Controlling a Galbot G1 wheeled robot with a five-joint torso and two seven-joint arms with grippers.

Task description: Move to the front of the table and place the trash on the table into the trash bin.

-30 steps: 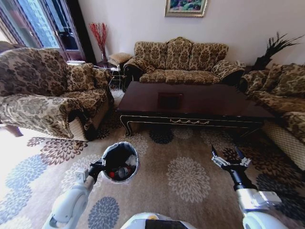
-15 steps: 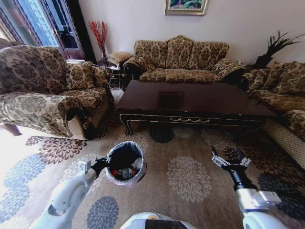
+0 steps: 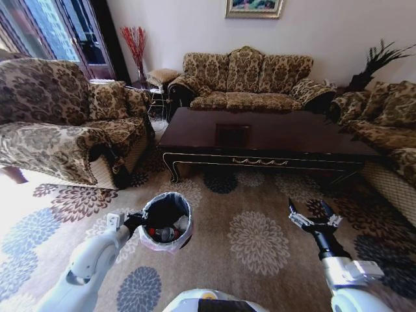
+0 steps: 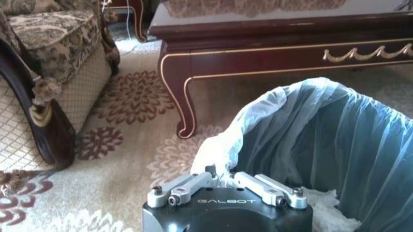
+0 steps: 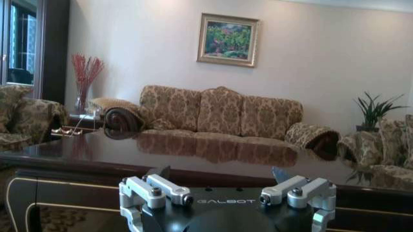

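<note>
The left pincer [image 3: 134, 224] had closed on the near rim of the trash bin [image 3: 166, 222], nipping the bag folded over it, and carried the bin low over the carpet to the robot's front-left. In the left wrist view that pincer [image 4: 226, 184] had its fingers drawn in on the liner. Trash [image 3: 164, 234] lay inside the bin: something red, a bottle perhaps, and white paper. The bench [image 3: 260, 140] stood ahead, well apart from the bin, its long axis running across the head view, with its gold-trimmed front apron facing the robot. Its dark top looked bare of litter, so judging by that the collecting seemed done. The right pincer [image 3: 314, 218] hung spread wide, holding nothing, over the carpet on the right, no nearer the bench than the left. Between bin and bench lay only open carpet; an armchair [image 3: 58, 123] flanked the left and a sofa [image 3: 250, 81] stood beyond the bench.
</note>
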